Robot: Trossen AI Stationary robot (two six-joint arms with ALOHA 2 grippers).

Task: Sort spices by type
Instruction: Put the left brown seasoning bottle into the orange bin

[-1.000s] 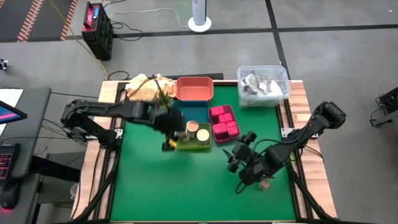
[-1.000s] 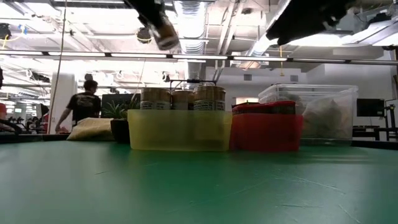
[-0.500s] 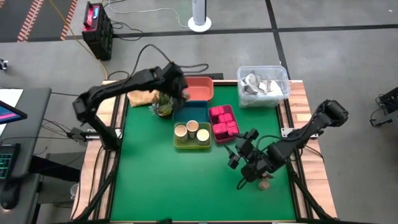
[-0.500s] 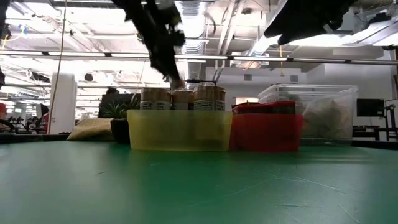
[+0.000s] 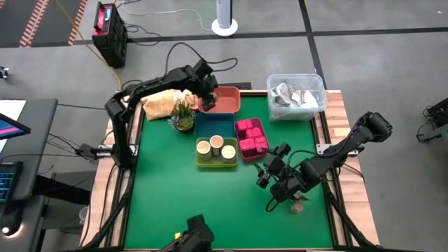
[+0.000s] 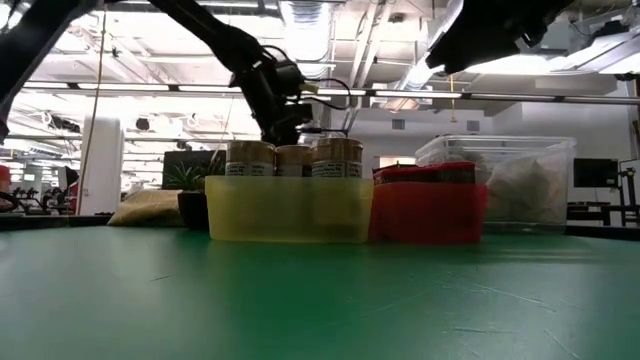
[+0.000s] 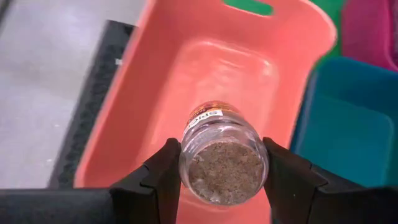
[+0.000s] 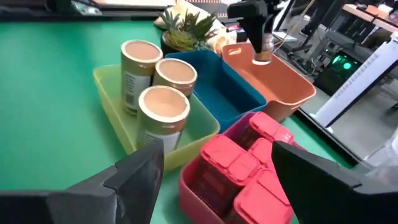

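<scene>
While the green table (image 5: pixel 175 196) carries everything, landmark is the coral tray (image 7: pixel 186 81) at its far edge: blue tray (image 5: pixel 213 127) just in front of it, yellow-green tray (image 5: pixel 217 159) in front of the blue one, magenta tray (image 5: pixel 250 136) beside those two on the right-arm side, clear bin (image 5: pixel 296 96) further along that same side of the coral tray. Small potted plant (image 5: pixel 183 115) and tan bag (image 5: pixel 159 103) sit on the opposite side of it. Left gripper (image 7: pixel 221 180) hangs over the coral tray, fingers clamped on a small clear spice jar (image 7: pixel 221 158) of brown powder, jar off the tray floor. Right gripper (image 5: pixel 271 170) is well away from the coral tray, past the magenta tray, fingers spread, nothing in them. Three round tan jars (image 8: pixel 161 102) stand in the yellow-green tray; magenta blocks (image 8: pixel 242 165) fill the magenta tray. One tiny brown lump (image 5: pixel 297 206) lies on the table by the right arm, farthest from the coral tray.
</scene>
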